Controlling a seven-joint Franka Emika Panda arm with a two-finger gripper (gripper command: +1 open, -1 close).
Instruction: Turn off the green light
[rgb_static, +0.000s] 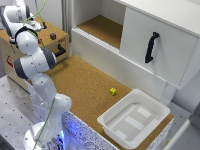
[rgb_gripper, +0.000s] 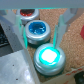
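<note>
Buttons are what you are dealing with, so think of pressing, not lifting. In the wrist view three round push-buttons sit in a row on a brown panel: the dark red round button farthest from the camera, the blue round button in the middle, and the glowing pale cyan-green round button, the green light, nearest. Each has a smooth, slightly domed plastic cap seated in a wider, shiny collar.

You cannot take hold of the green light; it is fixed to the panel and should feel stiff until its spring gives, probably with a short travel. The cap looks glossy, so I judge an off-centre touch could slide onto the collar. Aim for the middle of the lit cap and push straight down.

Your gripper holds nothing. Its two translucent fingers stand apart, spread about as wide as a button's collar, straddling the blue round button and reaching toward the green light. Whether a tip touches the collar, you cannot tell.

In the exterior view the arm bends over the wooden box at the far left corner of the cork-topped surface; the buttons are hidden there. A small yellow cube and a white plastic tray lie toward the right, well apart from your work.
</note>
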